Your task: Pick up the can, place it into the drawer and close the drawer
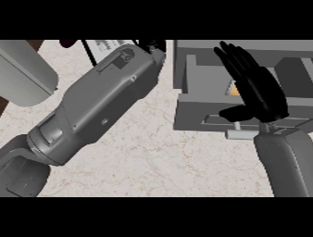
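Drawer (186,99) open on the counter (152,157), can (234,88) a sliver of orange inside it

Right hand (255,88) hovers above the drawer's cavity, fingers straight, holding nothing. To close well, set the palm flat on the drawer's front by the handle (241,133) and push squarely (no skew). Left hand (150,45), left of the drawer, is mostly hidden; its state I cannot tell.

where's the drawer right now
In the head view the drawer stands open at the upper right of the counter, its handle towards the robot, with the open right hand over it.
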Tool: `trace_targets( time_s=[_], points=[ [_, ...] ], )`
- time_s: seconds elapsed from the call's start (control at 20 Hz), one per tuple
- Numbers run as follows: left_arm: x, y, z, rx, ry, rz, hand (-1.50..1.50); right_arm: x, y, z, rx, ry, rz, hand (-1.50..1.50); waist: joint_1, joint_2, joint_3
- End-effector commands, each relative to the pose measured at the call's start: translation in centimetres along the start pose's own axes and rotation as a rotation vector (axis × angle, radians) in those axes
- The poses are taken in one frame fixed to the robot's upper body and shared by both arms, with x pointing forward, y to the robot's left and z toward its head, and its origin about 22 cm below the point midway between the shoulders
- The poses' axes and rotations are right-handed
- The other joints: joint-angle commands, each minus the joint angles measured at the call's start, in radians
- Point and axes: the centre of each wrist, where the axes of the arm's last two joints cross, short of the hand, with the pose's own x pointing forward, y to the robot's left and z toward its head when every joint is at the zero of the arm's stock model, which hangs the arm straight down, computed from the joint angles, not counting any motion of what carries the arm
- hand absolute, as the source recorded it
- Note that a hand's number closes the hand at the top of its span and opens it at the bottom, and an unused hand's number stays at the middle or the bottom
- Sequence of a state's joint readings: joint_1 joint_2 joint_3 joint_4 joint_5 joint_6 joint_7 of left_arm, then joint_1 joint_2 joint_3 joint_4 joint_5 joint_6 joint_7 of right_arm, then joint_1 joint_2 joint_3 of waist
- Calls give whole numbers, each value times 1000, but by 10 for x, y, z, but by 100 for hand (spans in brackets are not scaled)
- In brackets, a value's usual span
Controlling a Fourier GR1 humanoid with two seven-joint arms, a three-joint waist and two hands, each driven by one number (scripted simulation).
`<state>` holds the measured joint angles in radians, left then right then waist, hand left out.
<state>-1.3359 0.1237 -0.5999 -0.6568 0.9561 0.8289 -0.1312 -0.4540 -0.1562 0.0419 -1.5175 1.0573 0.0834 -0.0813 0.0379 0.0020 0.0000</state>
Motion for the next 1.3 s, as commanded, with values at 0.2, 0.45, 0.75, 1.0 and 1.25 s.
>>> trace_targets(
  time_s=[0.2,0.45,0.75,1.0,1.25],
  points=[
    [24,46,-16,37,-11,-6,-150,-15,55,-36,52,52,107,-150,0,2,1],
    [17,54,-3,42,-23,-15,-150,-30,87,-35,34,94,154,-150,1,1,1],
    [30,60,4,26,-39,-13,-150,-40,98,-49,-8,124,201,-150,14,3,1],
    [26,87,-2,43,-11,-19,-150,-57,91,-59,-60,142,231,-150,19,12,1],
    [30,80,-4,47,-22,7,-150,-61,80,-76,-118,134,251,-150,22,26,2]
  ],
)
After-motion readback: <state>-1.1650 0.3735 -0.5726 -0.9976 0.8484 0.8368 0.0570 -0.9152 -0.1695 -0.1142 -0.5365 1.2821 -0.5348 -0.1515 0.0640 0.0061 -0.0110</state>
